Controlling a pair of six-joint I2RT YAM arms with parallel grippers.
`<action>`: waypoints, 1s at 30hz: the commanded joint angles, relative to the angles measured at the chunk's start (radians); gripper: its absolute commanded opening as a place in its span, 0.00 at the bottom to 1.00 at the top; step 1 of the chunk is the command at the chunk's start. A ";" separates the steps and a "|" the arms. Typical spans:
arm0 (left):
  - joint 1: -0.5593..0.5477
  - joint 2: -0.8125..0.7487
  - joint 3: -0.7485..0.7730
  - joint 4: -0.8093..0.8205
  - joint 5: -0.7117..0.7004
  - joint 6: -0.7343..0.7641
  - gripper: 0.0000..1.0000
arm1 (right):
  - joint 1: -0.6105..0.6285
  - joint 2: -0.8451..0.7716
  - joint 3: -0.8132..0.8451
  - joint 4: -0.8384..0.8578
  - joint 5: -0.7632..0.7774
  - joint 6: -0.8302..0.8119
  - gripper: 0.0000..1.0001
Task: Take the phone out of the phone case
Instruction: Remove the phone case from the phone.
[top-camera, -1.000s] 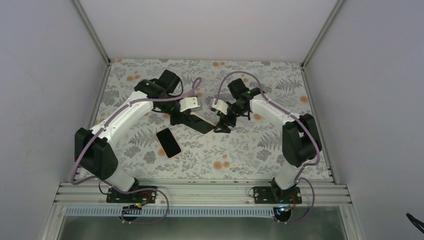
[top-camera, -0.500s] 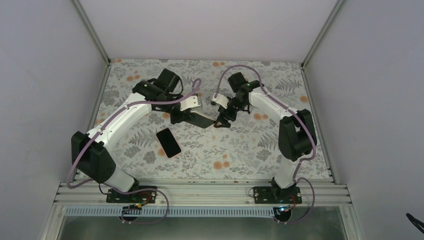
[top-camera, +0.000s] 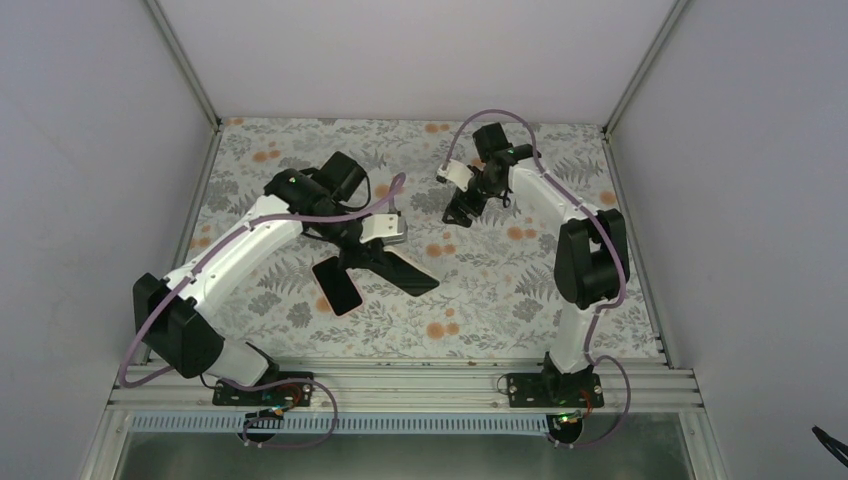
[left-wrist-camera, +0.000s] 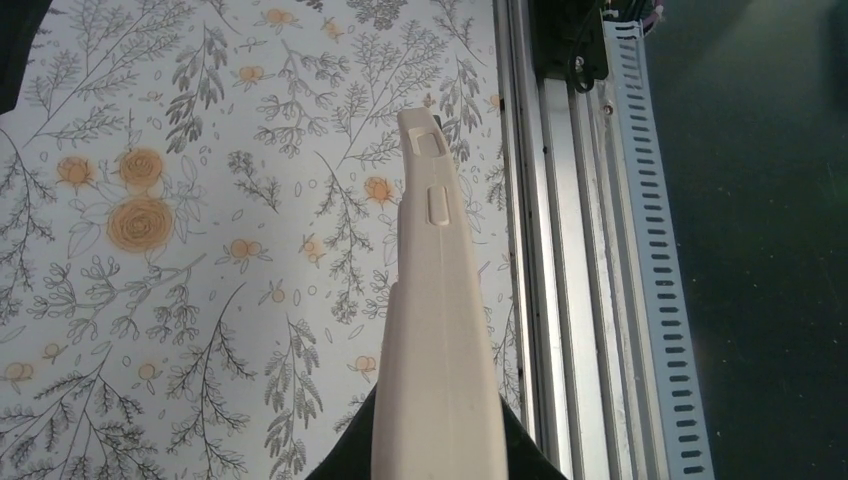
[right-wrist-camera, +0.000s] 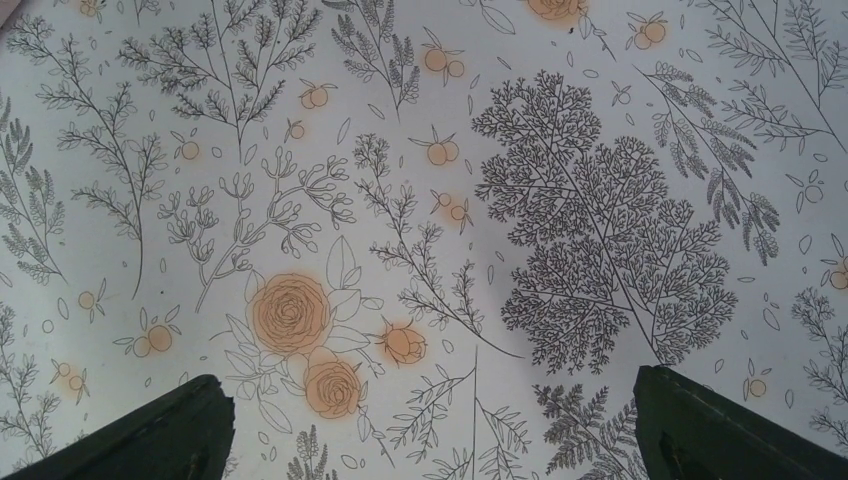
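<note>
While the left gripper (top-camera: 362, 250) pinches the phone case (top-camera: 405, 272) by one end, the phone (top-camera: 337, 285) lies flat, screen-dark, on the floral table (top-camera: 520, 290), outside the case and just to its left in the overhead view; the two are separate things here, the case jutting from the fingers toward the middle of the table, the phone angled the same way but more steeply beneath the wrist. Seen from above, the phone's far end merges with the gripper's dark outline, so whether they touch cannot be told; nor can it be told whether the free end of the case rests on the table.

From the left wrist, the left gripper (left-wrist-camera: 435, 455) shows its dark fingers (left-wrist-camera: 340, 462) pressed against either face of the phone case (left-wrist-camera: 435, 300); the case appears edge-on, pale beige, with a moulded side button and a small cut-out above it, running alongside the aluminium rail (left-wrist-camera: 560, 250); its inside is not visible from there.

Toward the far side of the table, well apart from both things, the right gripper (top-camera: 460, 205) hangs over bare cloth; its wrist view shows the right gripper (right-wrist-camera: 425, 405) with fingers (right-wrist-camera: 150, 430) spread wide, only flower pattern between them.
</note>
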 joint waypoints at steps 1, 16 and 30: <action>0.005 -0.026 0.010 0.008 0.044 0.017 0.02 | 0.001 0.006 0.009 -0.010 -0.006 -0.026 0.99; 0.005 0.031 0.013 0.123 -0.038 -0.015 0.02 | 0.012 -0.405 -0.384 -0.011 -0.231 -0.124 1.00; 0.005 0.035 0.030 0.131 -0.024 -0.037 0.02 | 0.052 -0.429 -0.434 0.013 -0.338 -0.103 0.96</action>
